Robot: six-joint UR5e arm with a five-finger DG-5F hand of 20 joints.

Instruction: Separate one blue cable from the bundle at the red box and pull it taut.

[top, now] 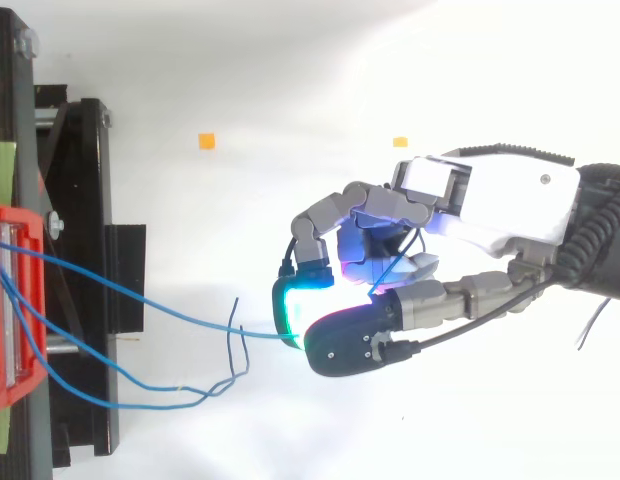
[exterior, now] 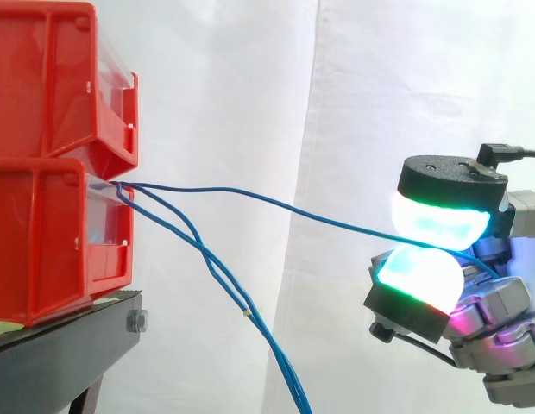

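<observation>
A white fabric curtain (exterior: 250, 86) backs the work as I watch from the remote desk. At 9 o'clock in the side view two red plastic open-fronted bins are stacked, the upper red bin (exterior: 52, 78) on the lower red box (exterior: 52, 250), both on a black metal stand (exterior: 60, 341). The robot's grey-and-white hand (top: 500, 200) sits at 4 o'clock in that view and at 3 o'clock from above. Its thumb and one finger are closed together, and their glowing cyan-green pads (exterior: 436, 220) nip one thin blue cable (exterior: 328, 220) between them; the other fingers are curled behind, holding nothing that I can make out. The pinched cable leaves the mouth of the lower box and runs, long axis from 9 o'clock to about 4 o'clock, straight to the pads, with a slight bow in it. So the box lies at 9 o'clock from the fingers, and by my reading the tightening pull should go the opposite way, toward 3 o'clock, along the line of the cable. The remaining loose blue cables (exterior: 276, 360) droop, twisted together, toward 6 o'clock, apart from the held one. Two small orange square marks (top: 206, 141) lie on the white floor near 12 o'clock in the top view.
</observation>
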